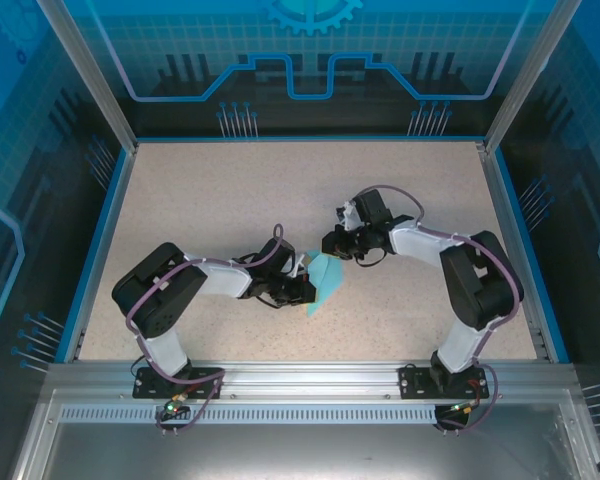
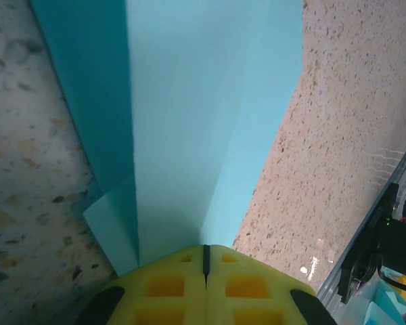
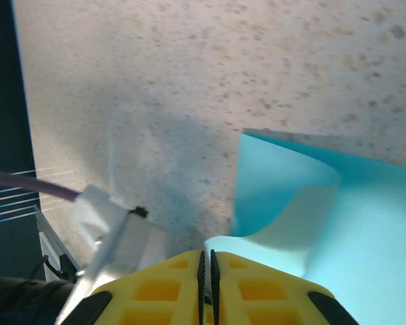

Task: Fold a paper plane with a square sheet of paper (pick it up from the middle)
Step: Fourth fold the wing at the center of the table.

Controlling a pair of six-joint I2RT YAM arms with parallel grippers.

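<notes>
The light-blue sheet of paper (image 1: pixel 327 280) lies folded into a narrow, layered, tapering shape in the middle of the table, between my two arms. My left gripper (image 1: pixel 304 289) is at its left side. In the left wrist view the yellow jaws (image 2: pixel 204 248) are pressed together on the paper (image 2: pixel 189 122), whose overlapping layers run away from the tips. My right gripper (image 1: pixel 332 252) is at the paper's far end. Its jaws (image 3: pixel 206 254) leave only a thin slit, and a curled-up flap of the paper (image 3: pixel 365 223) rises to the tips.
The speckled tabletop (image 1: pixel 300 190) is bare behind the arms and out to both sides. An aluminium rail (image 1: pixel 300 375) runs along the near edge, with blue frame edges round the rest. A white part of the left arm (image 3: pixel 115 230) with a purple cable sits close beside my right gripper.
</notes>
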